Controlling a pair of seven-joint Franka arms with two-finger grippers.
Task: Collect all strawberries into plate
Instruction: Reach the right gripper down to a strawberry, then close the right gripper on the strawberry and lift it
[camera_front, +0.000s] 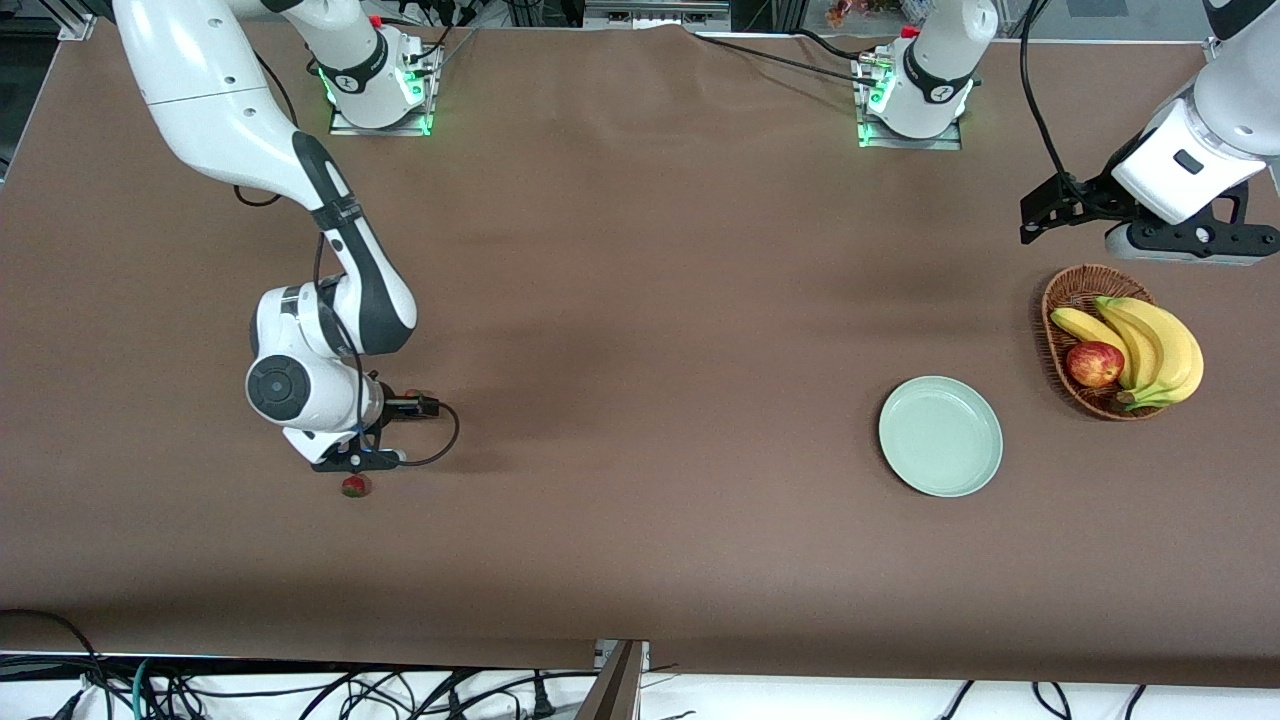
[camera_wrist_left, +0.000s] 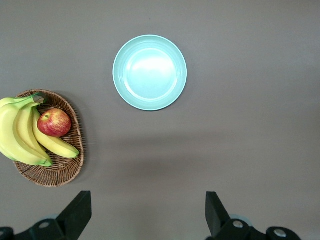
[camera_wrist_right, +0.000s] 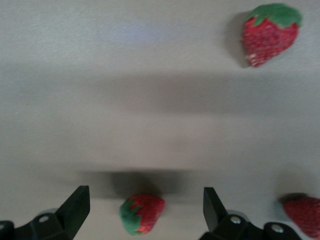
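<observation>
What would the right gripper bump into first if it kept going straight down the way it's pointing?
Most likely the small red strawberry with a green leafy cap lying between the open right gripper fingers, then the brown table. How far above it the gripper hangs is unclear.

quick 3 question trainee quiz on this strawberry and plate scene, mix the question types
1. True or false: the plate already holds a strawberry.
2. Which tool has a strawberry lying between its open fingers? A) left tool B) right tool
3. Fill in: the wicker basket holds bananas and one ____.

Key: 1 false; 2 B; 3 apple
</observation>
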